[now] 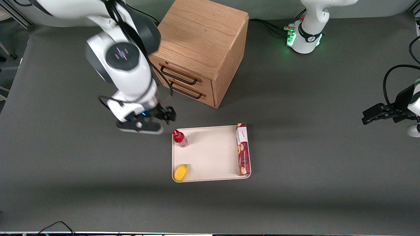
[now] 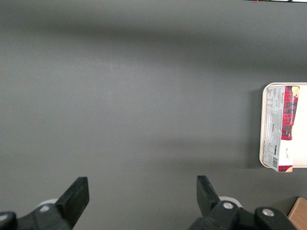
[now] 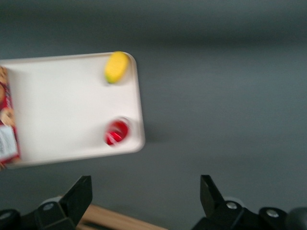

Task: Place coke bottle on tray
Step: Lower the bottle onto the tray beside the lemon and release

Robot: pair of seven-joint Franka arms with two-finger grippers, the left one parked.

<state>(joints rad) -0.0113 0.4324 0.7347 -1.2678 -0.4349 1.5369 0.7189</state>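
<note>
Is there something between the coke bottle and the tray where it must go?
Nothing visible: the coke bottle already stands upright on the tray, in a corner. The gripper, open, is off the tray, apart from the bottle, near the drawer cabinet.

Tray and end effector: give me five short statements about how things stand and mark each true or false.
1. The coke bottle stands upright on the tray. True.
2. The end effector grips the bottle. False: it is open and empty, above bare table beside the tray.
3. A biscuit box lies along one tray edge. True.
4. The yellow object lies off the tray. False: it sits in a tray corner.
5. The drawer cabinet has an open drawer. False: both look shut.
</note>
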